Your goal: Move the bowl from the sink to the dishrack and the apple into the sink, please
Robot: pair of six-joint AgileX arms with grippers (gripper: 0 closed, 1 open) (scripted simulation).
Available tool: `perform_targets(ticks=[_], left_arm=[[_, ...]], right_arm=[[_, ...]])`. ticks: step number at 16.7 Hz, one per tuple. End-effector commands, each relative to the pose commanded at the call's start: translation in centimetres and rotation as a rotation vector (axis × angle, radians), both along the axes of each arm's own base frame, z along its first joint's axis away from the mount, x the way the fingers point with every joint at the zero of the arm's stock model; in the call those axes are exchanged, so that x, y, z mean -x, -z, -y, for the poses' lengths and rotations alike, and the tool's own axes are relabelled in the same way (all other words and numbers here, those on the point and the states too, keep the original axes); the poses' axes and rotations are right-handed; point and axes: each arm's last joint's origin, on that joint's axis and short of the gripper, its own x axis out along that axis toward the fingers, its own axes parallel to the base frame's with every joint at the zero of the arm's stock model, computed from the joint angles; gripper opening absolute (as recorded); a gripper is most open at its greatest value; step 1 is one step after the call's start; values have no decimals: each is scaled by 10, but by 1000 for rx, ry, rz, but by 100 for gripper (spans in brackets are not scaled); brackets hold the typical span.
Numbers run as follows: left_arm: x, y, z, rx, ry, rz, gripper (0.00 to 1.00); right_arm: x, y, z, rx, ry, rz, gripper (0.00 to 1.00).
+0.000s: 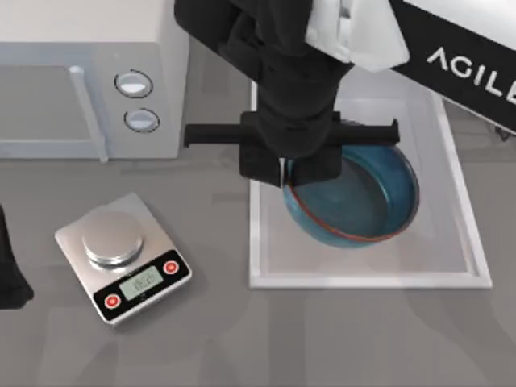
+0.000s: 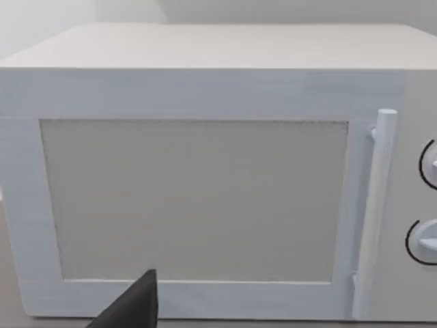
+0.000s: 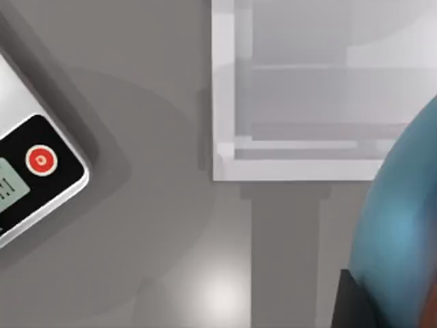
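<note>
The blue bowl (image 1: 355,197) with its reddish-brown rim hangs tilted over the white sink (image 1: 363,280). My right gripper (image 1: 284,173) reaches down from the top of the top view and is shut on the bowl's left rim. In the right wrist view the bowl (image 3: 403,232) looms close beside one dark finger (image 3: 348,301), above the sink's corner (image 3: 222,102). My left arm (image 1: 8,266) is parked at the table's left edge. The dishrack and the apple are out of view.
A white microwave (image 1: 48,105) with two round knobs stands at the back left, and its door (image 2: 191,198) faces the left wrist camera. A silver scale (image 1: 122,256) with red buttons lies left of the sink, also seen as the scale (image 3: 27,178) in the right wrist view.
</note>
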Motion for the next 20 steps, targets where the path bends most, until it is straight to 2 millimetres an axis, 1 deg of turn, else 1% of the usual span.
perform_targets(ticks=[2,4,5,7,12,14,17,20], left_arm=[[0,0,0,0,0,0,100],[0,0,0,0,0,0,100],[0,0,0,0,0,0,100],[0,0,0,0,0,0,100],[0,0,0,0,0,0,100],[0,0,0,0,0,0,100],[0,0,0,0,0,0,100],[0,0,0,0,0,0,100]], right_arm=[[41,-30,14,-6,0,4,0],[71,-47,28,-3,1,2,0],[82,-52,33,0,1,1,0],[93,-57,39,5,1,-2,0],[93,-58,39,2,5,-2,0],[86,-59,43,-24,6,8,0],[61,-61,60,-117,18,51,0],[23,-64,93,-239,44,143,0]])
